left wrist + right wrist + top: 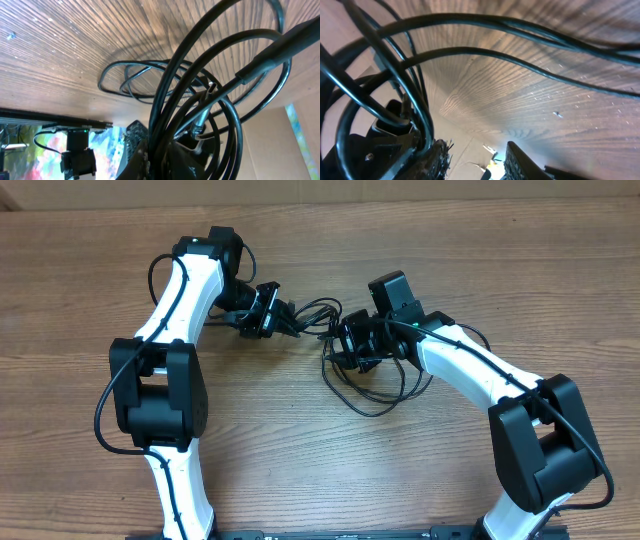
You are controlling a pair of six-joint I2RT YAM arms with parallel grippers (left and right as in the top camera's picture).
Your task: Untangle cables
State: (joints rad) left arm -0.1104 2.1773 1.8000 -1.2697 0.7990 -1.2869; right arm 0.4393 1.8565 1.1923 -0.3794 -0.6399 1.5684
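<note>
Cables (272,50), pinched in left hand (288,320), loop past spread right hand (338,346).

Cables (270,52) glossy blk plastic; plug tip (200,120) metal; table (60,45) matt wood.

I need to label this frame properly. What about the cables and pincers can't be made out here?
- Overhead: where the cables cross between the left pincer and right pincer is too small to tell, and partly under the right arm.
- Left wrist: the pincer's tips are hidden behind bunched strands, and loops run off the top edge.
- Right wrist: the nearest strands are blurred and cut off by the edges, so their ends cannot be traced.
</note>
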